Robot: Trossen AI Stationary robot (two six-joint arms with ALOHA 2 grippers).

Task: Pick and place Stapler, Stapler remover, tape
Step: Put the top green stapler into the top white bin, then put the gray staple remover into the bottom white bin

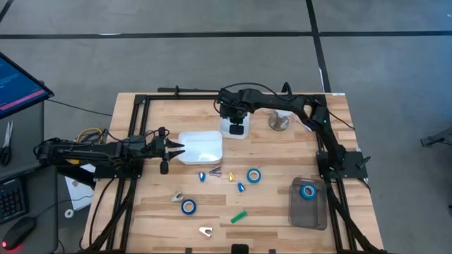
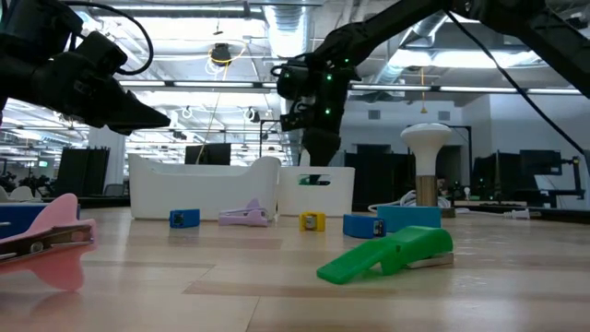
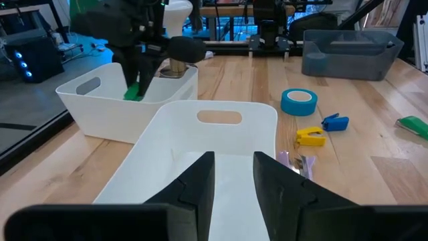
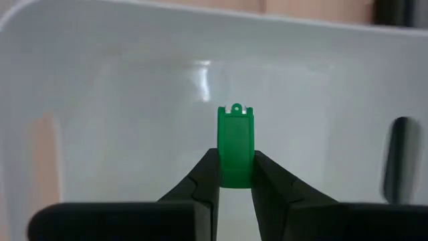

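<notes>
My right gripper (image 1: 235,121) hangs over the small white tub (image 1: 235,132) at the table's far middle, shut on a small green stapler-like piece (image 4: 235,144). My left gripper (image 1: 175,148) is open and empty at the left edge of the larger white tub (image 1: 201,147). Blue tape rolls lie flat on the table (image 1: 253,175) (image 1: 188,206), and one lies in the grey tray (image 1: 307,191). A green stapler (image 1: 239,216) lies on the table near the front. Small blue (image 1: 202,176), yellow (image 1: 230,176) and purple (image 1: 214,170) pieces lie mid-table. My right gripper pinches the green piece's near end (image 4: 235,175) between its two fingertips (image 4: 212,171), with most of the piece sticking out beyond them. The fingers point down from above. The piece hangs clear inside the small tub's opening, which also shows in the left wrist view (image 3: 136,90).
A pale mushroom-shaped stand (image 1: 280,121) is right of the small tub. The grey tray (image 1: 311,212) sits at the front right. A beige piece (image 1: 179,197) and a pale one (image 1: 205,231) lie near the front. The black frame rails (image 1: 134,113) run along the table's sides.
</notes>
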